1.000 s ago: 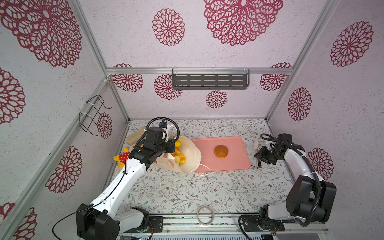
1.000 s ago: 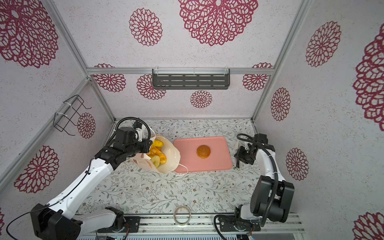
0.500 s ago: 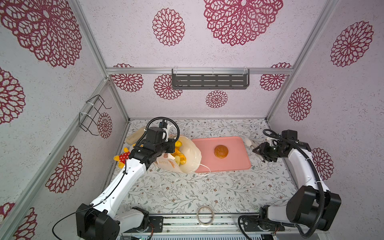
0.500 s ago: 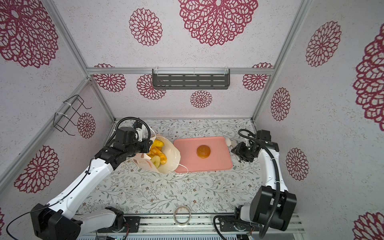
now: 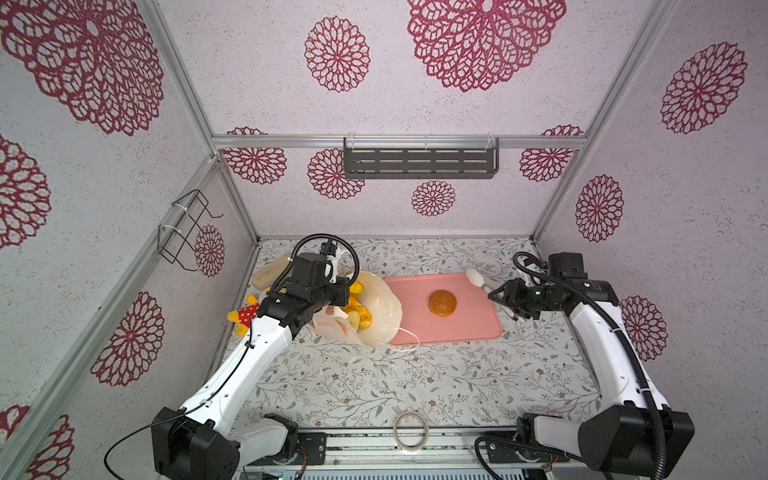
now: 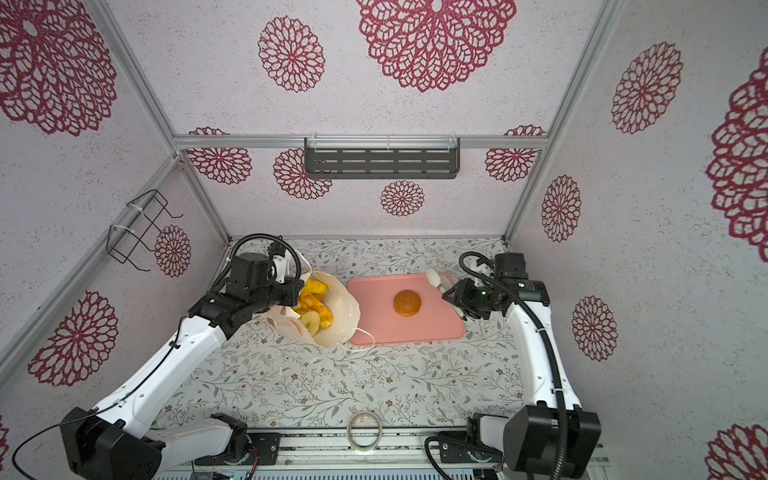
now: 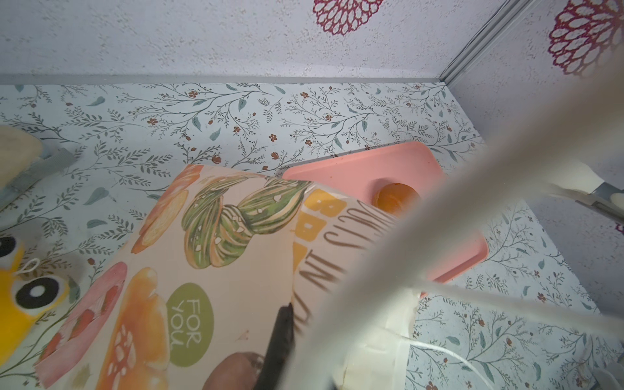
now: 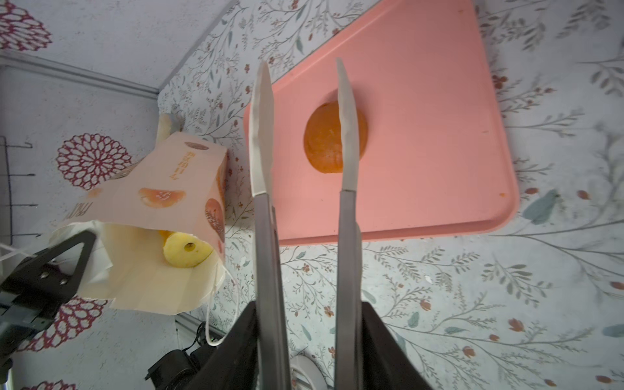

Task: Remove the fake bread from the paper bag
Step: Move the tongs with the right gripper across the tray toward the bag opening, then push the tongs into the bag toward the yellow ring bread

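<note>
Right hand (image 8: 301, 72), released and empty, has swung toward the tray (image 5: 465, 328) (bun (image 5: 443, 302) already out), ready for more; left hand (image 5: 338, 293) clenches the bag (image 5: 382, 307).

The tall cream-white paper bag (image 5: 384, 305) with orange-brown bread prints and lettering sat tilted at the left, its mouth spread wide open and a white cord handle trailing by the front left corner of the flat pink tray (image 5: 478, 328) just beside it. Inside lay several glossy golden-yellow loaves (image 6: 313, 291), piled together, and nearest the mouth a pale yellow ring (image 8: 187, 250). The round brown bun (image 5: 443, 302) lay alone, out of the bag, dome up near the middle of the tray in both top views
</note>
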You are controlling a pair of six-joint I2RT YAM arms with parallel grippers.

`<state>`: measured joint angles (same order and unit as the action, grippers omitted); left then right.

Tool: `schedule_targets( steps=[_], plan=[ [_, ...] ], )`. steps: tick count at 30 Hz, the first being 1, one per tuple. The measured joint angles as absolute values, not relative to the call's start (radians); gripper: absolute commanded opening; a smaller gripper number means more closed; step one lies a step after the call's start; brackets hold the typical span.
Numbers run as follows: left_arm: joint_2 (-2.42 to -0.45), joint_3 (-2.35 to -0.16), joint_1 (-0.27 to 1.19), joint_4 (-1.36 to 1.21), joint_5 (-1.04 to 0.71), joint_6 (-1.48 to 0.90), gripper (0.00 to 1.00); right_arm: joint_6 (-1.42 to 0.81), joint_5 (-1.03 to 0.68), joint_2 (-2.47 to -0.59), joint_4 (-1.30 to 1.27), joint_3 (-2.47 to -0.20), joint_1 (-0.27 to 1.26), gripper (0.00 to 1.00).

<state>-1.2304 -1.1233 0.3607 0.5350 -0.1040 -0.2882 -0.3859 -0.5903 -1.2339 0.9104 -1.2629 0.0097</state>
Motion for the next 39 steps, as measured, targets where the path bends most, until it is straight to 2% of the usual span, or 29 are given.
schedule_targets(
  steps=[12, 21, 29, 39],
  plan=[
    [-1.209, -1.126, 0.36, 0.553, -0.105, -0.118, 0.0, -0.565, -0.614, -1.082, 0.908, -1.328, 0.399, 0.42],
    [-1.213, -1.129, 0.36, 0.558, -0.155, -0.057, 0.0, -0.72, -0.553, -1.081, 0.723, -1.227, 0.745, 0.42],
    [-1.213, -1.129, 0.36, 0.55, -0.184, -0.041, 0.0, -0.793, -0.521, -1.171, 0.54, -1.092, 0.817, 0.45],
    [-1.206, -1.122, 0.36, 0.551, -0.189, -0.033, 0.0, -0.834, -0.499, -1.295, 0.385, -1.096, 0.852, 0.52]
  ],
)
